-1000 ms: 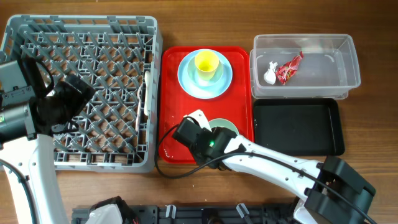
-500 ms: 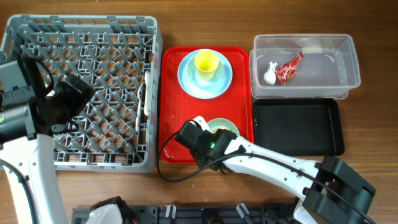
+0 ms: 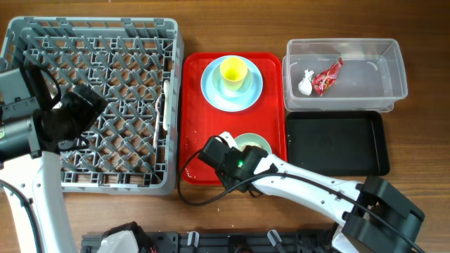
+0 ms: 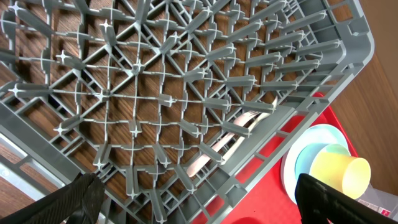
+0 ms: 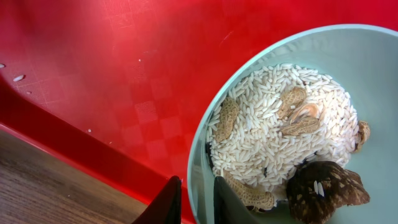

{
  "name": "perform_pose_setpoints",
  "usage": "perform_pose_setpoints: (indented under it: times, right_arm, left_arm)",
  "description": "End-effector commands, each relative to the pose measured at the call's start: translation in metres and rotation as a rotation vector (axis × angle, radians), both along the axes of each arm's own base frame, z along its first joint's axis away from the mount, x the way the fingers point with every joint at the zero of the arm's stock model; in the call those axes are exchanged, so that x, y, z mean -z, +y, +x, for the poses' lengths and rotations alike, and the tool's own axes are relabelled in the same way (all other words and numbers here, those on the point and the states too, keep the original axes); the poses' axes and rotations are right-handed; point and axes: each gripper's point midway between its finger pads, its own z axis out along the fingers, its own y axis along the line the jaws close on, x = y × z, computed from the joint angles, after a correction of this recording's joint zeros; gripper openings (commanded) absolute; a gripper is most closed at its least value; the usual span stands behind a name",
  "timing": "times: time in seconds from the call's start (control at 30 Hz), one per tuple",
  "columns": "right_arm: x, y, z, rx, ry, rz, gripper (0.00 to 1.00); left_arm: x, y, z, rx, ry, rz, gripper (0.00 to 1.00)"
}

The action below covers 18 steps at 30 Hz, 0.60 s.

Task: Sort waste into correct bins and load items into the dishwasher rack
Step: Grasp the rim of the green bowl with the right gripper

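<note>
The pale green bowl (image 3: 256, 143) sits on the red tray's front part, holding whitish rice (image 5: 267, 124) with brown bits. My right gripper (image 5: 196, 185) straddles its near-left rim (image 5: 198, 163), one finger inside, one outside, closing on it. My left gripper (image 4: 199, 202) hovers open over the grey dishwasher rack (image 3: 91, 42), nothing between its fingers. A white fork and spoon (image 4: 230, 132) lie in the rack by its right wall. The yellow cup (image 3: 233, 70) stands on the light blue plate (image 3: 211, 88). The red wrapper (image 3: 327, 76) and tissue wad (image 3: 305, 83) lie in the clear tub (image 3: 383, 88).
The black tray (image 3: 337, 144) lies in front of the clear tub, nothing in it. The red serving tray (image 3: 200, 126) sits between rack and bins; a few rice grains (image 5: 18, 78) lie on it. My right arm reaches in from the front right.
One second ago my right gripper was slightly farther back; it has shifted onto the bowl's rim and has since held still. The left arm has not moved.
</note>
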Motion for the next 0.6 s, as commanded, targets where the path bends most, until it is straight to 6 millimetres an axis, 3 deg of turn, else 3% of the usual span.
perform_pose_setpoints:
  times: [0.0,0.4,0.47,0.57]
  right_arm:
    - [0.0068,-0.0031,-0.0028,0.001,0.017,-0.016,0.19]
    - [0.0106,-0.0035,-0.0038,0.002,0.026,-0.024,0.18]
    - [0.008,-0.0021,-0.003,0.003,0.026,-0.022,0.04]
    - [0.0028,0.0013,-0.0008,0.003,0.019,-0.011,0.04]
  left_arm:
    - [-0.0037,0.001,0.0003,0.003,-0.014,0.005,1.0]
    - [-0.0037,0.001,0.0003,0.003,-0.014,0.005,1.0]
    - [-0.0037,0.001,0.0003,0.003,-0.014,0.005,1.0]
    - [-0.0037,0.001,0.0003,0.003,-0.014,0.005,1.0]
